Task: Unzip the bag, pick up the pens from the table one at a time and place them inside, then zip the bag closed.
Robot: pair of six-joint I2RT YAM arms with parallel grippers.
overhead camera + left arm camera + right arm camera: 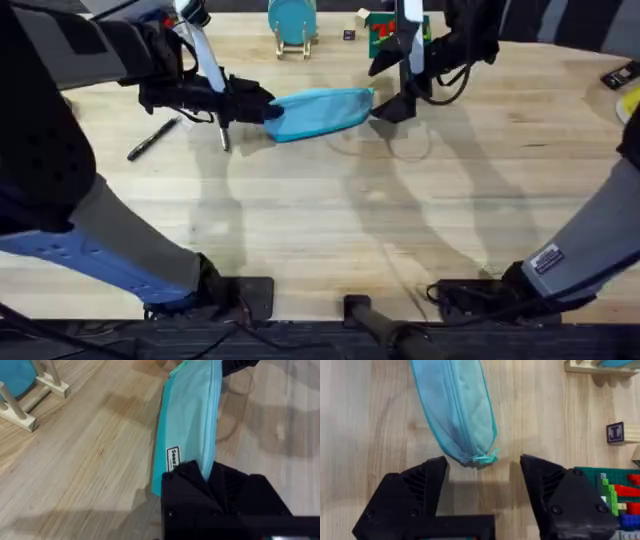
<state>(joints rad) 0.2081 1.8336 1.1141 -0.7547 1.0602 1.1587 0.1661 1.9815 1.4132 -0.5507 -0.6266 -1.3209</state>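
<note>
Slim black pen (152,139) lies loose on light plank-grain wooden tabletop (320,230), left of bag: not yet packed. Left pincer (262,108) clamped on left end of soft light-blue fabric pouch (320,110), mid-tabletop. Zipper looks closed, likely early stage. Right pincer (483,482) spread wide, straddling pouch's right tip, not touching.

Beyond the far edge at twelve o'clock lies dark, dim room (560,20); soft shadows (420,200) fall toward six o'clock.
</note>
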